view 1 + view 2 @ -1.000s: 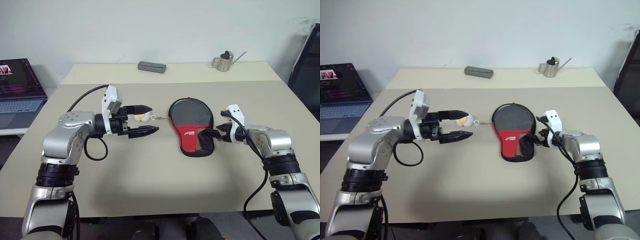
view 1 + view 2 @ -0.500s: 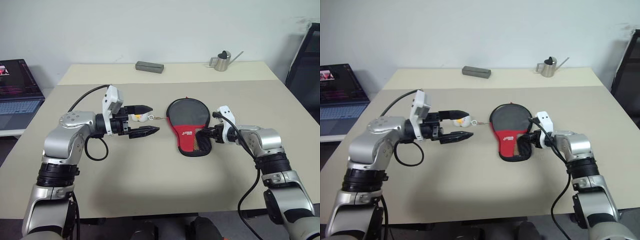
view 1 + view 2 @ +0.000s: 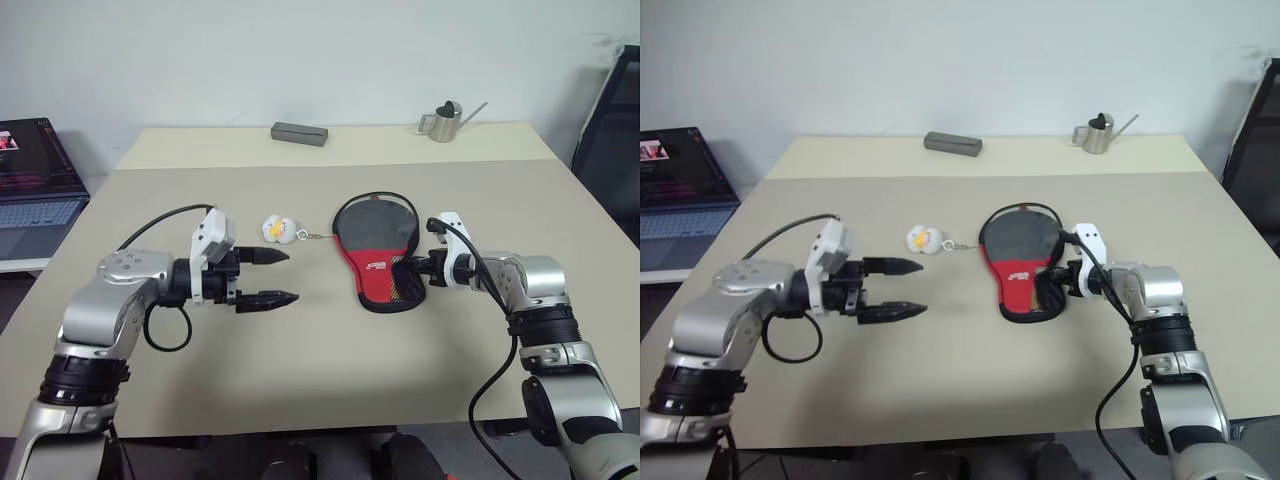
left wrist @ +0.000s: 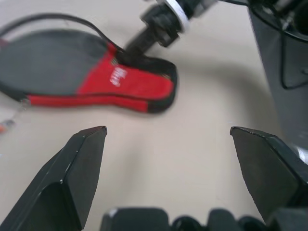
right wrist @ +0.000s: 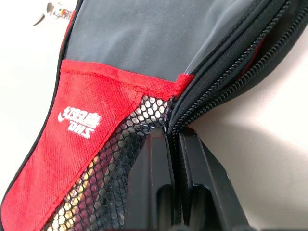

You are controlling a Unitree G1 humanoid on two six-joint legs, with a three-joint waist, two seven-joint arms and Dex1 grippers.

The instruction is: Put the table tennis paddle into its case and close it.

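The paddle looks already inside the case (image 3: 378, 250); right gripper (image 3: 418, 272) pinched on its zipper rim, still unzipped; left gripper (image 3: 268, 277) spread wide, empty

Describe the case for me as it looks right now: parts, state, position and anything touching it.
The case is a paddle-shaped soft black fabric pouch with a red panel, white lettering and a mesh pocket, lying flat on the table. A thin chain joins it to a small plush charm on its left. Its zipper rim looks partly open along the right edge, where the right claw is shut on the rim.
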